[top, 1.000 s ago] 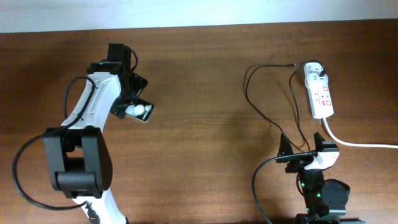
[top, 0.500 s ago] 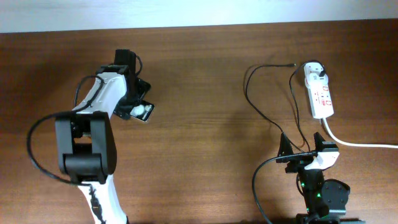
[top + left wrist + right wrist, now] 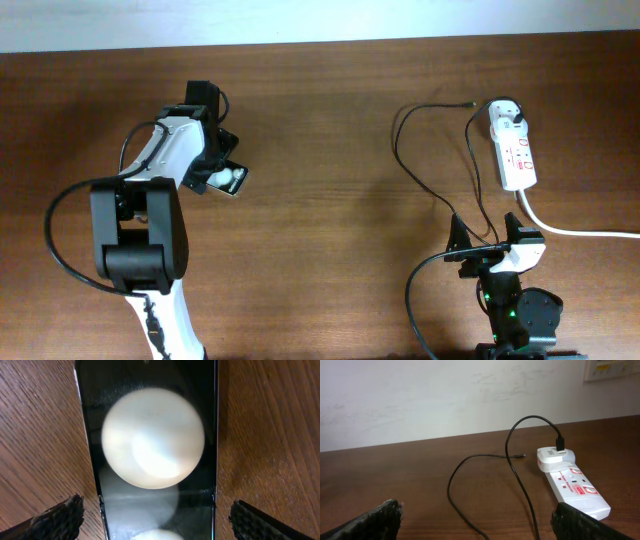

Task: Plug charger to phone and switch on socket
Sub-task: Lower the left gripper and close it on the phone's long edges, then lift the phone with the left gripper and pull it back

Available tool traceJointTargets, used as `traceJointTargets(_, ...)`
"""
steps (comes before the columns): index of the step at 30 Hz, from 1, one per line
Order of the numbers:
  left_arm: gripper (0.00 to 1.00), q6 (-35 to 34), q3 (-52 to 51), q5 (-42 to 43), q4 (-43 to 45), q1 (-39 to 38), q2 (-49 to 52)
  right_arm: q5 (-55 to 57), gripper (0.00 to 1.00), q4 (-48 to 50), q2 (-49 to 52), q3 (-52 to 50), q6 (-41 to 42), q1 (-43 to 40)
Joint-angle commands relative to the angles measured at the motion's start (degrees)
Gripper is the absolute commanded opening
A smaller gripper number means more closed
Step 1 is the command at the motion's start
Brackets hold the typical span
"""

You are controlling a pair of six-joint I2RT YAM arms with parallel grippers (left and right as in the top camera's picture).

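Nearest, at the lower right of the overhead view, the right gripper (image 3: 487, 236) waits with its fingers (image 3: 375, 520) spread and nothing between them. It faces the charger (image 3: 512, 467) but is well apart from it.

Further up, in the upper left of that view, the left gripper (image 3: 214, 172) hangs low over the phone (image 3: 232, 180). The phone lies flat on the table (image 3: 330, 250), screen up. In the left wrist view the two fingers (image 3: 60, 517) stand apart, one beside each long edge of the phone (image 3: 150, 450), not pinching it. I cannot tell whether they touch the table.

Beyond, in the upper right, the charger's black cable loops loosely over the wood. Its tip (image 3: 470, 102) lies free, just left of the socket's (image 3: 516, 152) far end and well apart from the phone. Its adapter (image 3: 508, 114) is already seated in the socket. The socket's switch state is too small to read.

The step in hand looks like taking hold of the phone, so plugging in is not yet done. Next, the left fingers should close squarely on the phone's edges. The phone and the tip must then be brought together, with the right gripper likely pinching the cable close behind the tip, aligned with the port.
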Motion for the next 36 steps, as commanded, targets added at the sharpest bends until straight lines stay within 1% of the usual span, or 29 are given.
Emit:
traceJointTargets(1,0.96,-0.7,0.1,-1.4,0.0,0.3,2.6,0.3,0.99,-0.3,-0.4,-0.3,0.0,-0.2)
traceJointTargets(2,0.96,-0.7,0.1,-0.7,-0.1,0.3,3.4,0.3,0.99,-0.3,-0.4,-0.3,0.0,-0.2)
traceJointTargets(3,0.87,-0.4,0.1,-0.1,-0.3,0.3,4.2,0.3,0.99,-0.3,-0.4,-0.3,0.0,-0.2)
traceJointTargets(4,0.75,0.2,0.1,0.5,-0.5,0.3,4.3,0.3,0.99,-0.3,-0.4,-0.3,0.0,-0.2)
traceJointTargets(5,0.73,0.6,0.1,1.2,-0.5,0.3,4.3,0.3,0.99,-0.3,-0.4,-0.3,0.0,-0.2)
traceJointTargets(7,0.74,2.2,0.1,1.6,-0.5,0.3,4.3,0.3,0.99,-0.3,-0.4,-0.3,0.0,-0.2)
traceJointTargets(9,0.71,2.2,0.1,1.6,-1.6,0.3,4.3,0.3,0.99,-0.3,-0.4,-0.3,0.0,-0.2)
traceJointTargets(12,0.68,7.2,0.1,4.0,-1.6,0.2,4.3,0.3,0.99,-0.3,-0.4,-0.3,0.0,-0.2)
traceJointTargets(14,0.66,12.3,0.1,6.2,-1.6,-0.3,4.3,0.3,0.99,-0.3,-0.4,-0.3,0.0,-0.2)
traceJointTargets(17,0.66,23.8,0.1,10.6,-1.7,-1.9,4.3,0.3,0.99,-0.3,-0.4,-0.3,0.0,-0.2)
traceJointTargets(19,0.67,28.5,0.1,11.7,-2.3,-3.1,4.3,0.3,0.99,-0.3,-0.4,-0.3,0.0,-0.2)
traceJointTargets(20,0.76,29.2,0.1,11.3,-2.3,-3.7,4.3,0.3,0.99,-0.3,-0.4,-0.3,0.0,-0.2)
traceJointTargets(21,0.82,29.2,0.1,10.5,-2.2,-4.0,4.3,0.3,0.99,-0.3,-0.4,-0.3,0.0,-0.2)
traceJointTargets(22,0.93,29.2,0.1,9.3,-1.8,-4.1,4.3,0.3,0.99,-0.3,-0.4,-0.3,0.0,-0.2)
traceJointTargets(24,0.98,29.1,0.1,6.9,-1.1,-4.1,4.3,0.3,0.99,-0.3,-0.4,-0.3,0.0,-0.2)
traceJointTargets(25,1.00,29.1,0.1,6.1,-0.8,-4.1,4.3,0.3,0.99,-0.3,-0.4,-0.3,0.0,-0.2)
traceJointTargets(27,0.99,29.1,0.1,3.3,0.1,-4.1,4.4,0.3,0.99,-0.3,-0.4,-0.3,0.0,-0.2)
traceJointTargets(30,0.98,29.1,0.1,3.0,0.0,-4.1,4.4,0.3,0.99,-0.3,-0.4,-0.3,0.0,-0.2)
traceJointTargets(35,0.87,29.1,0.0,2.8,-0.3,-4.1,4.4,0.3,0.99,-0.3,-0.4,-0.3,0.0,-0.2)
traceJointTargets(36,0.77,29.1,-0.3,2.8,-0.2,-4.1,4.4,0.3,0.99,-0.3,-0.4,-0.3,0.0,-0.2)
